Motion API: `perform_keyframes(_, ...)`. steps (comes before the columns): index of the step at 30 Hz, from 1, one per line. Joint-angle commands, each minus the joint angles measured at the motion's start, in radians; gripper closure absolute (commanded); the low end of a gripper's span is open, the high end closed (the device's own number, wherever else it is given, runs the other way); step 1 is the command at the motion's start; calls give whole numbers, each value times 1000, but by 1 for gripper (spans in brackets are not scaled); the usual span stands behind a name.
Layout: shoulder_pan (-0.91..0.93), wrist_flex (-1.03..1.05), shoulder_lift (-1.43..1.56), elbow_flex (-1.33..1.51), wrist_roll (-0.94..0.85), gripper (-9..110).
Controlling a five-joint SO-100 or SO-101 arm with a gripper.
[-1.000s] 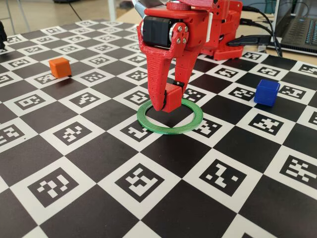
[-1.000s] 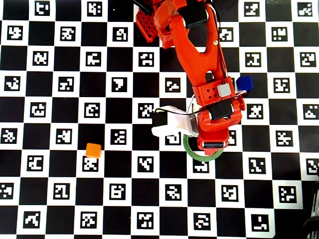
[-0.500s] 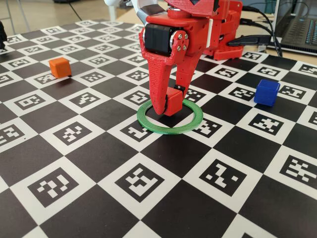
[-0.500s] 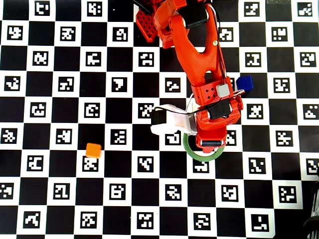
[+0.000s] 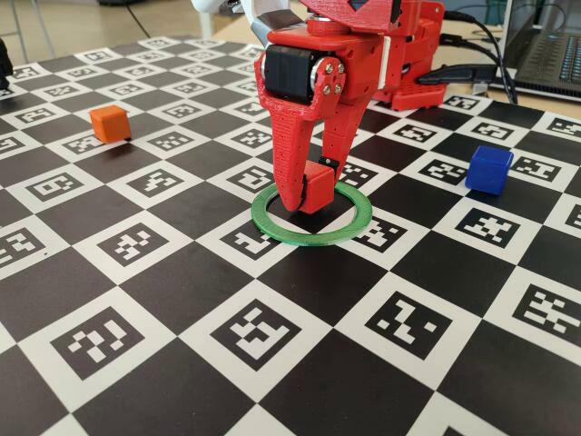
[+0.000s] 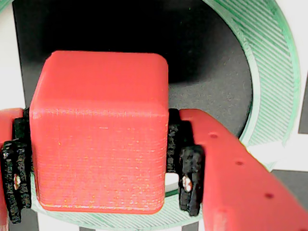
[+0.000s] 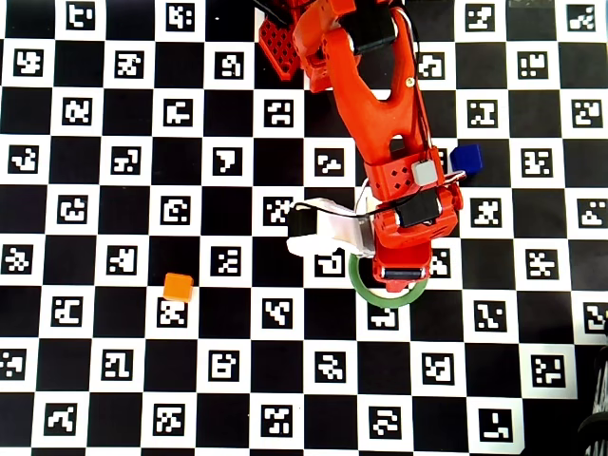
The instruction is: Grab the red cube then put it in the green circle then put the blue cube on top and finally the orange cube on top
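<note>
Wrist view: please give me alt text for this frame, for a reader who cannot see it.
Close-up of the red cube clamped between the gripper's two fingers, filling about a third of the frame. Behind it, part of the green circle curves around a black square of the checkered board.

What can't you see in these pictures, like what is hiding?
- In the overhead view the arm covers the red cube and part of the green circle.
- In the fixed view the gripper hides part of the red cube, so whether it touches the board is unclear.
- In the wrist view the green circle is cut off by the edges, and the blue and orange cubes are out of frame.
</note>
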Motion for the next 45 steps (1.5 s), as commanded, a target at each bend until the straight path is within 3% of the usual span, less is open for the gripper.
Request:
perform_keyframes(1,-14,-23,110,-2,8,97)
perform_keyframes(12,-15,-20,112,2,2,96)
perform_keyframes(20,-25,-9,110,2,-31,83)
perform_keyframes(32,-31,0,109,2,-21,78)
perform_keyframes(45,-21,14,118,0,-35,62)
